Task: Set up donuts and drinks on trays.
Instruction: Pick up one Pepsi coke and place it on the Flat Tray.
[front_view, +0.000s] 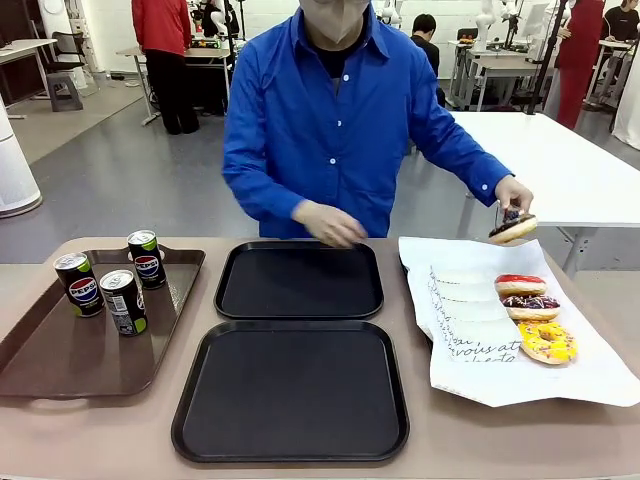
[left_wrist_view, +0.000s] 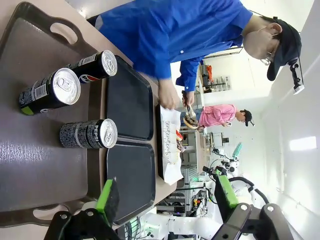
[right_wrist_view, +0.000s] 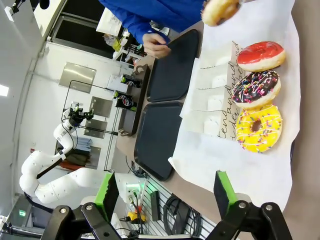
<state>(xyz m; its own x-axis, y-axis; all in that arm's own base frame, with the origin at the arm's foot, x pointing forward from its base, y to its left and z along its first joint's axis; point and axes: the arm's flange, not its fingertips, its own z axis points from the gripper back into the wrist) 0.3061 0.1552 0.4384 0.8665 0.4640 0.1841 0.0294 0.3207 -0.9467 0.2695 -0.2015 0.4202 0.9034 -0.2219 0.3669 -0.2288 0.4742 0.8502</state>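
Hand (front_view: 514, 192) holding chocolate donut (front_view: 512, 230), three donuts (front_view: 531, 307) on paper (front_view: 470, 365) — trays (front_view: 298, 281) alongside

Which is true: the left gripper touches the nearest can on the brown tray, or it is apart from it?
Apart. The left wrist view shows the left gripper, jaws open, with bare brown tray between it and the nearest can.

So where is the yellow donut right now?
In the front view the yellow donut lies on the white paper on the right side of the table, just nearer the robot than the chocolate sprinkled donut.
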